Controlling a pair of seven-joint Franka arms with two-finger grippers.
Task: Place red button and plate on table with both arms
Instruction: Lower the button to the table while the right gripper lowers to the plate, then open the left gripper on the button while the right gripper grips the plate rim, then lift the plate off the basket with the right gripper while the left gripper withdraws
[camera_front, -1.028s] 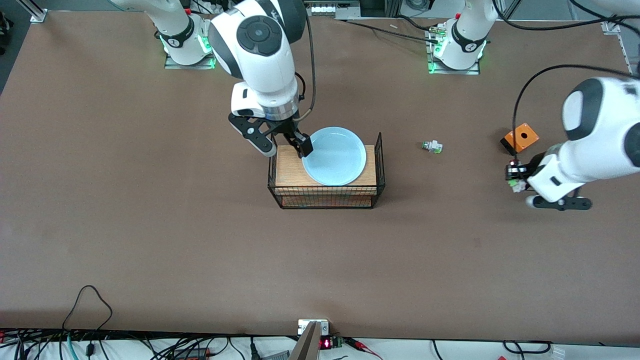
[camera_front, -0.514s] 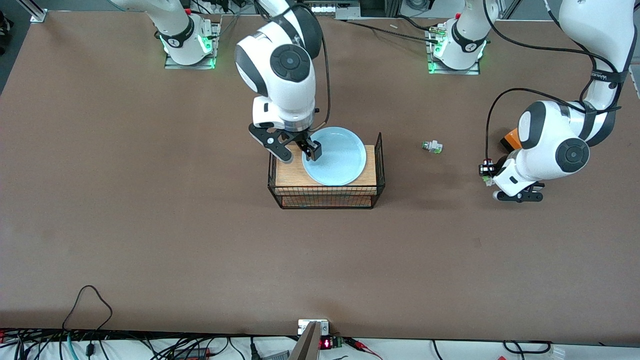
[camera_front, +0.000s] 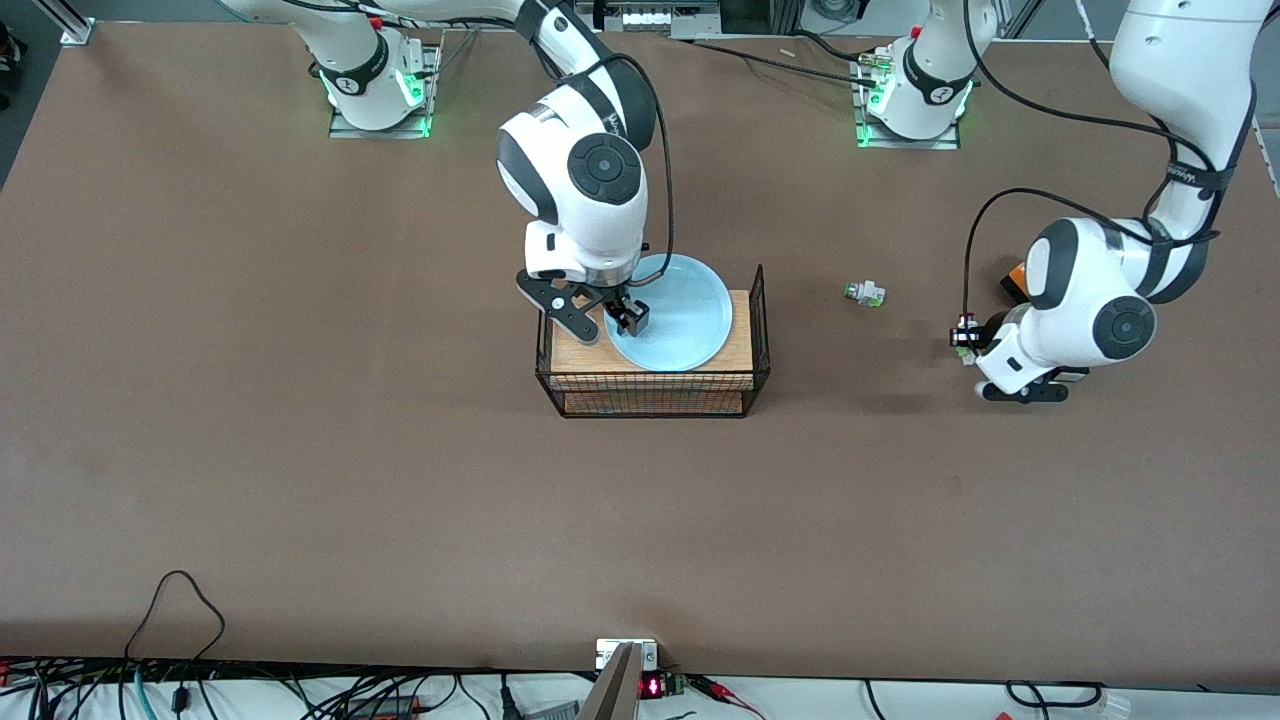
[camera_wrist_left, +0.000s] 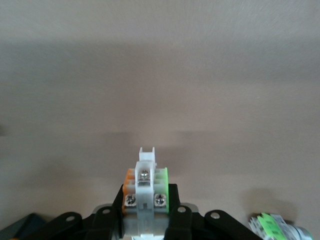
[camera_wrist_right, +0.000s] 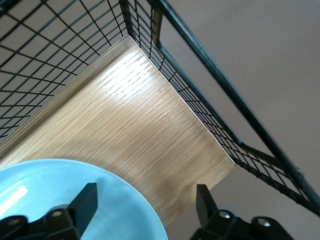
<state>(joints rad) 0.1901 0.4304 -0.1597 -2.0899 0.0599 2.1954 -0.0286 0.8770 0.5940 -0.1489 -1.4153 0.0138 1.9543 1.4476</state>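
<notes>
The right gripper (camera_front: 607, 327) had dropped, fingers open astride the plate (camera_front: 680, 320) rim; closing comes next. The left gripper (camera_front: 968, 342) clamped the red button (camera_front: 962, 335).

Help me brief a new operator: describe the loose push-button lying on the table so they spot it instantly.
Start at the wire rack holding the plate mid-table. Look toward the left arm's end: the green-capped button lies alone on the bare table. Unlike the red button clamped in the left tool, nothing holds it.
</notes>
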